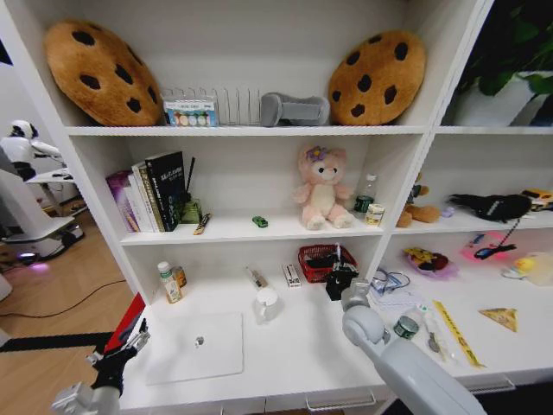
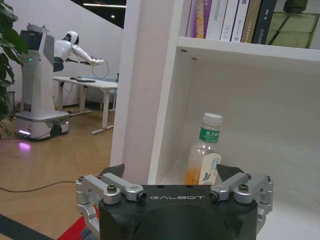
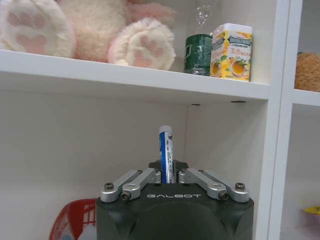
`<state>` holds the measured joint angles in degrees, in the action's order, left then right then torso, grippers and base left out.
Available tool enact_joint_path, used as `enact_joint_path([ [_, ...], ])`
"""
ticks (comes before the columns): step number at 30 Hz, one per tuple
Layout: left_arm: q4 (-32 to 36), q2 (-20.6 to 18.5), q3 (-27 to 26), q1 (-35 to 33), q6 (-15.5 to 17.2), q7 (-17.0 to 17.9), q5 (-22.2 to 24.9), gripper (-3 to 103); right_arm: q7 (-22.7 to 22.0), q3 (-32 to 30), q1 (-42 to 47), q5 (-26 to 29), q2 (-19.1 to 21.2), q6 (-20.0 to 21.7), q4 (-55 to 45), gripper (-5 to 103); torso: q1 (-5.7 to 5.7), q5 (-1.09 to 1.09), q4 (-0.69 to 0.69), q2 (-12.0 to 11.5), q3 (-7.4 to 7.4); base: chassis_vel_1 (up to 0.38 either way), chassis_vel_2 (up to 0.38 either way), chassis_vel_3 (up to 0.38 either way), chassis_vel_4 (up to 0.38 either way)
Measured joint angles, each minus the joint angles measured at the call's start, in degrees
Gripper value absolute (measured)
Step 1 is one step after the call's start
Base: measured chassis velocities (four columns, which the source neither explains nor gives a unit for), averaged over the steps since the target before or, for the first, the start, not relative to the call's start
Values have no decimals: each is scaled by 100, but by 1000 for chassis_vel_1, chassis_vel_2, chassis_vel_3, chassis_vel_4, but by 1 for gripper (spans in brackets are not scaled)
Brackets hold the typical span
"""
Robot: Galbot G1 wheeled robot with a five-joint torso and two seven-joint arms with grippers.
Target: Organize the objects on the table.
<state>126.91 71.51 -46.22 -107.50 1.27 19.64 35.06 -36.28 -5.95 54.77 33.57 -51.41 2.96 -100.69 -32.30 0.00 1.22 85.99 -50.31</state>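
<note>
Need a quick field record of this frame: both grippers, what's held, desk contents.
right gripper: raised over the desk near the red basket, jaws shut on a blue pen standing upright between them
left gripper: at the desk's left front edge, jaws open, holding nothing
laptop: closed, flat, front left of desk
white mug: beside the laptop
bottle: upright, back left of desk
yellow ruler: flat, right side
yellow triangle: right of ruler

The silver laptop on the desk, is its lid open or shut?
Shut. The silver laptop lies flat on the white desk, lid down, no screen or keyboard showing.
</note>
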Motion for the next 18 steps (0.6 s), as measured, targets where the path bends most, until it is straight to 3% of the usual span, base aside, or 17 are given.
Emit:
enact_joint_path([
  [10, -1, 1, -42, -14, 0, 12, 5, 100, 255, -25, -71, -226, -106, -396, 784, 11, 0, 0, 0, 0, 0, 0, 0, 0, 0],
  [18, -59, -3, -20, 34, 9, 38, 10, 100, 365, 297, -370, -335, -203, -636, 1322, 11, 0, 0, 0, 0, 0, 0, 0, 0, 0],
])
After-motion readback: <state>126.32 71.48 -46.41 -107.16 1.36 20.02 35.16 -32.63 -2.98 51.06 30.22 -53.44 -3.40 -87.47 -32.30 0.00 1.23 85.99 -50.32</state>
